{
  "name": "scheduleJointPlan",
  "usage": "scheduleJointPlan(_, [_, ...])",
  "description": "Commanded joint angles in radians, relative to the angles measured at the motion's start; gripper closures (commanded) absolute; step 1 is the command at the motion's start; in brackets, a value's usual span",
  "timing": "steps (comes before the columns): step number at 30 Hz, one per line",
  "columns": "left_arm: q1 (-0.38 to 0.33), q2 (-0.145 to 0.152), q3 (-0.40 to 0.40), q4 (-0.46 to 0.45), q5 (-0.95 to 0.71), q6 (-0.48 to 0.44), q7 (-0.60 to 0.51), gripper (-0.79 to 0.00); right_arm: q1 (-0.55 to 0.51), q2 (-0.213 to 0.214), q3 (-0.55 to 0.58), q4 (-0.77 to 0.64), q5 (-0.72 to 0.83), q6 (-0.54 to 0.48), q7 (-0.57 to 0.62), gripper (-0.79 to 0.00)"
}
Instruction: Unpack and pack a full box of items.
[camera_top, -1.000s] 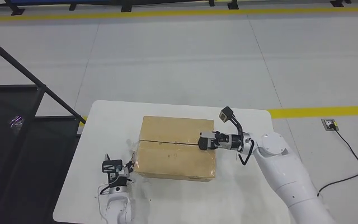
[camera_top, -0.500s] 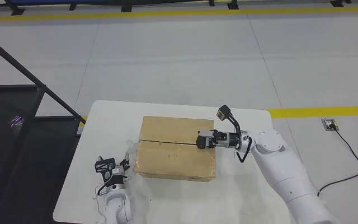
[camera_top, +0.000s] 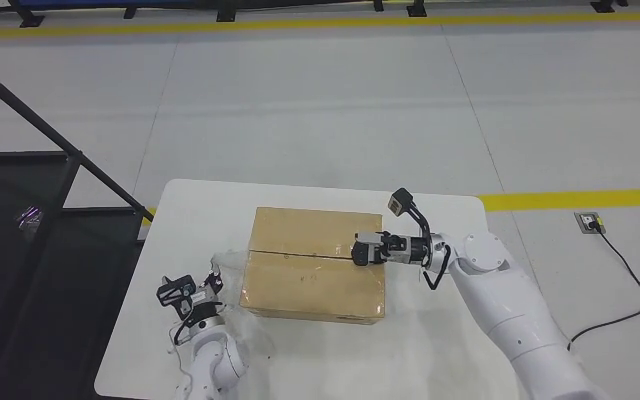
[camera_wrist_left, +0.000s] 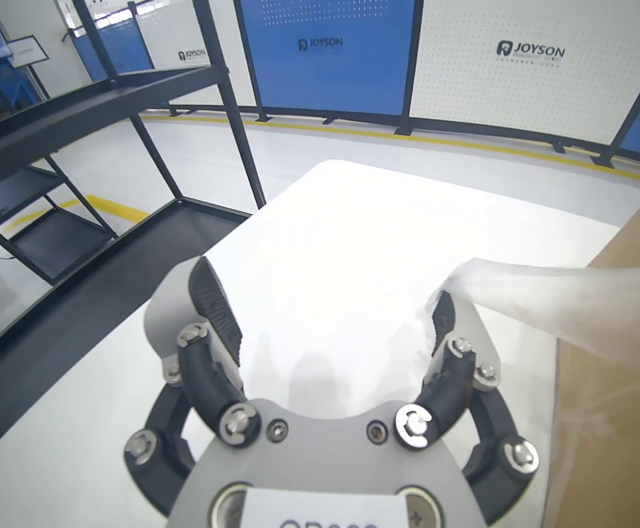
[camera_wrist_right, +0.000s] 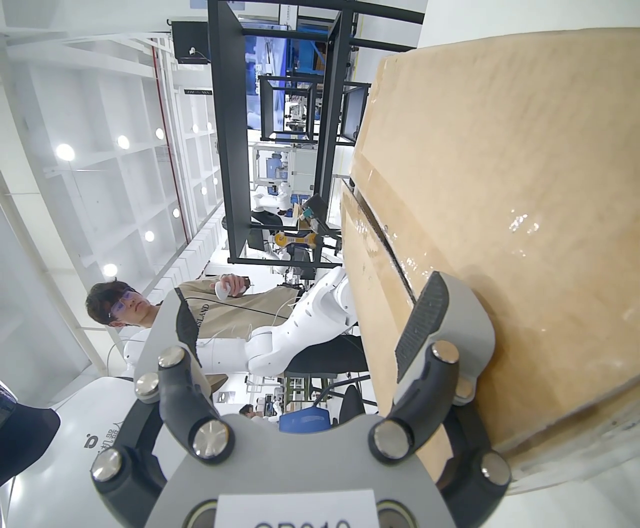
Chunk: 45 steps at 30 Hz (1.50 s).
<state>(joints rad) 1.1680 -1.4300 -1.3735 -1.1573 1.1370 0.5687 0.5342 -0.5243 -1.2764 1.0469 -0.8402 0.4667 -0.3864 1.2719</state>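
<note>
A closed cardboard box (camera_top: 315, 262) with a seam across its top stands in the middle of the white table (camera_top: 430, 340). My left gripper (camera_top: 208, 287) is open beside the box's near left corner. A strip of clear tape (camera_wrist_left: 525, 285) runs from the box (camera_wrist_left: 600, 400) to one of its fingertips (camera_wrist_left: 444, 312) and clings there. My right gripper (camera_top: 358, 250) is open at the box's right edge. One of its fingers (camera_wrist_right: 425, 325) lies on the box top (camera_wrist_right: 500, 200) by the seam, the other hangs free of the box.
A black shelf rack (camera_top: 40, 250) stands just off the table's left side, close to the left arm. The table's left edge (camera_wrist_left: 165, 280) runs near my left gripper (camera_wrist_left: 325, 310). Bare tabletop lies in front of and right of the box.
My left gripper has drawn away to the left from the box's corner, with the tape strip stretching after it. The right gripper has stayed at the box edge.
</note>
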Motion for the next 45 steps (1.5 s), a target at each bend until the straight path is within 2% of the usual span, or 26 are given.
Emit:
scheduleJointPlan(1, [0.004,-0.003,-0.006,-0.021,-0.011,0.014,0.009,-0.785,0.003,-0.001,-0.003,0.004,0.002,-0.001,0.003,-0.785])
scheduleJointPlan(9, [0.019,-0.014,-0.030,-0.100,-0.053,0.032,0.025,-0.785,0.015,-0.007,-0.012,0.031,0.015,-0.010,0.012,-0.785])
scheduleJointPlan(16, [0.058,-0.021,-0.045,-0.203,-0.063,0.038,0.035,-0.785,0.022,-0.010,-0.016,0.045,0.020,-0.016,0.016,-0.785])
scheduleJointPlan(20, [0.075,-0.023,-0.052,-0.230,-0.058,0.043,0.025,-0.785,0.026,-0.012,-0.018,0.051,0.022,-0.020,0.019,-0.785])
scheduleJointPlan(27, [0.087,-0.013,-0.049,-0.121,0.074,0.010,-0.094,-0.785,0.033,-0.015,-0.022,0.067,0.027,-0.025,0.025,-0.785])
scheduleJointPlan(33, [0.098,0.000,-0.056,-0.059,0.166,-0.089,-0.150,-0.785,0.041,-0.017,-0.024,0.084,0.035,-0.030,0.036,-0.785])
scheduleJointPlan(38, [0.104,0.007,-0.053,-0.052,0.225,-0.172,-0.162,-0.785,0.050,-0.022,-0.033,0.094,0.036,-0.030,0.038,-0.785])
scheduleJointPlan(41, [0.096,0.005,-0.049,-0.055,0.240,-0.156,-0.153,-0.785,0.053,-0.025,-0.035,0.100,0.037,-0.034,0.040,-0.785])
scheduleJointPlan(45, [0.041,-0.004,-0.036,-0.016,0.235,-0.096,-0.154,-0.785,0.055,-0.026,-0.037,0.107,0.038,-0.038,0.042,-0.785])
